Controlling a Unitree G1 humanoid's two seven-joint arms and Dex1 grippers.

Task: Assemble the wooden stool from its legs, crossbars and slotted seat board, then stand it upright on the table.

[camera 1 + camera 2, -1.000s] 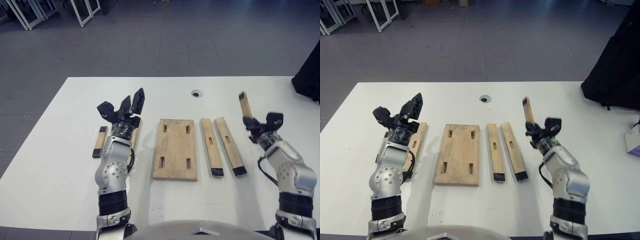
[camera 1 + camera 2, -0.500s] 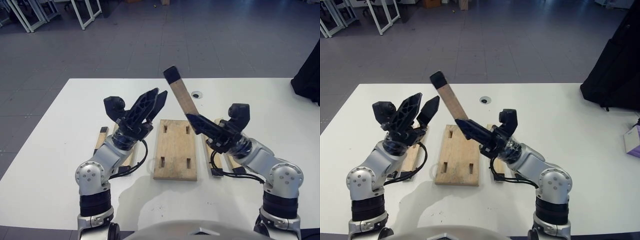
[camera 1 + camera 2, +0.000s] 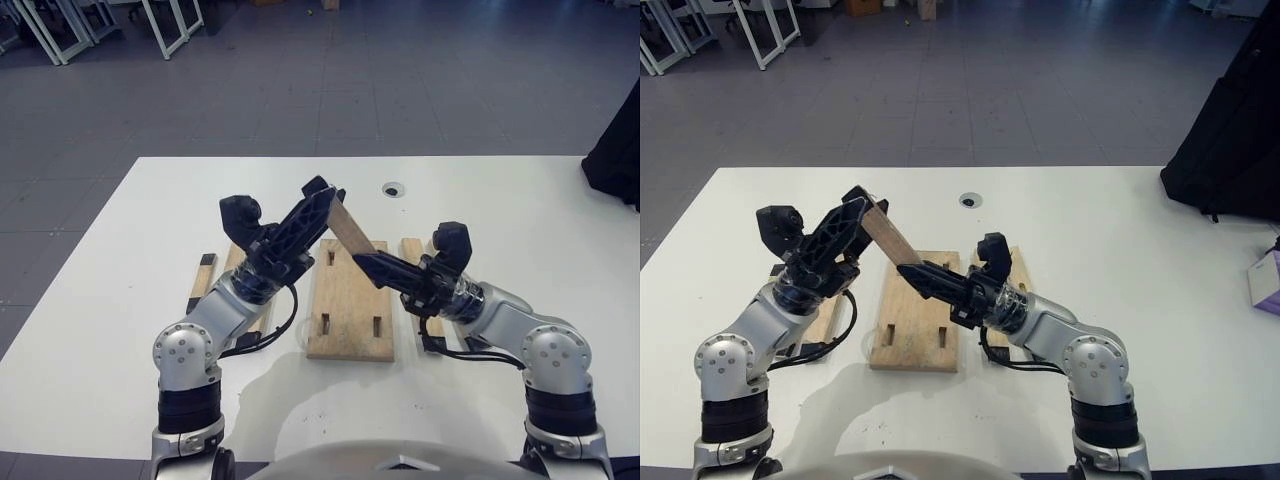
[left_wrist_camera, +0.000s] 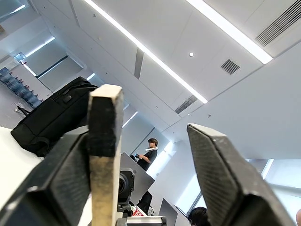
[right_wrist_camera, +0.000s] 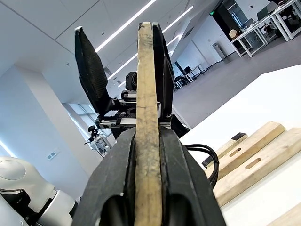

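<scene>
above seat board [image 3: 349,305], your right gripper [image 3: 362,261] pinches wooden bar [image 3: 352,230] tight; bar's top end sits between jaws of your left gripper [image 3: 322,192], spread wide.

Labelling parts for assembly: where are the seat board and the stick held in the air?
seat board [image 3: 345,305], left eye view, bare middle of its top.
stick [image 3: 352,229], left eye view, its bare mid-length.

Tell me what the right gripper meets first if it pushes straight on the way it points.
Most likely the left gripper. The wooden bar held in the right gripper points up at it, its dark tip between the left's open jaws against one finger. Exact depth is hard to judge.
</scene>
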